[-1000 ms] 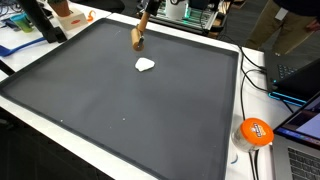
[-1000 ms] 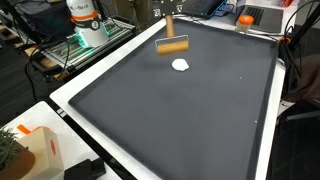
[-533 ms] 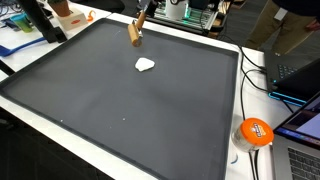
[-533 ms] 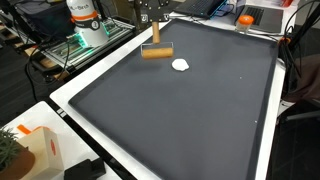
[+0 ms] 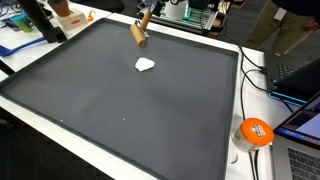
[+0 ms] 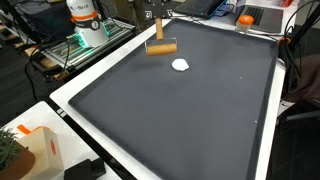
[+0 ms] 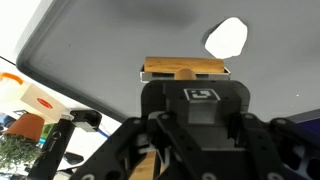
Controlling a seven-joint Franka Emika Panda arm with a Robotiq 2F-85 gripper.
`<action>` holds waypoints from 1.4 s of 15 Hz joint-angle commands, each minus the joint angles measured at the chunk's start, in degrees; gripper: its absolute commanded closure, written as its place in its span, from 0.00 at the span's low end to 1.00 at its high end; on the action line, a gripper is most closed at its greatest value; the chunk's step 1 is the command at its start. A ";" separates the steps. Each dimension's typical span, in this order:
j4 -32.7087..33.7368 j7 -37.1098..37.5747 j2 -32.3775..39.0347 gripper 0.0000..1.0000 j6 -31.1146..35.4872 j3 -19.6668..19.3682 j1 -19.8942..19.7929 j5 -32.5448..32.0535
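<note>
A small wooden roller [image 6: 161, 47], judged light, stiff and not fragile, hangs upper middle of the frame over the dark mat [image 6: 170, 115]. It is best taken by its upright handle, where the gripper [image 7: 186, 80] is clamped. A white lump [image 6: 181, 65] lies near, lower right. Since half a second ago, the roller has been shifted slightly right and upward.

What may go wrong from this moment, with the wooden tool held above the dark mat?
1. The fingers grip only the thin handle, so the wooden tool might twist or slip.
2. It hangs beside the small white piece, not over it; a sweep may miss it or push it off the mat.
</note>
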 commanded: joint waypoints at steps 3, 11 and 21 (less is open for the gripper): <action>-2.81 0.74 -3.00 0.78 -3.10 11.43 -4.99 -12.28; -4.80 -22.46 -3.54 0.78 -14.20 22.44 -15.01 -11.86; -5.21 -41.87 -0.22 0.53 -19.85 25.26 -29.27 -6.01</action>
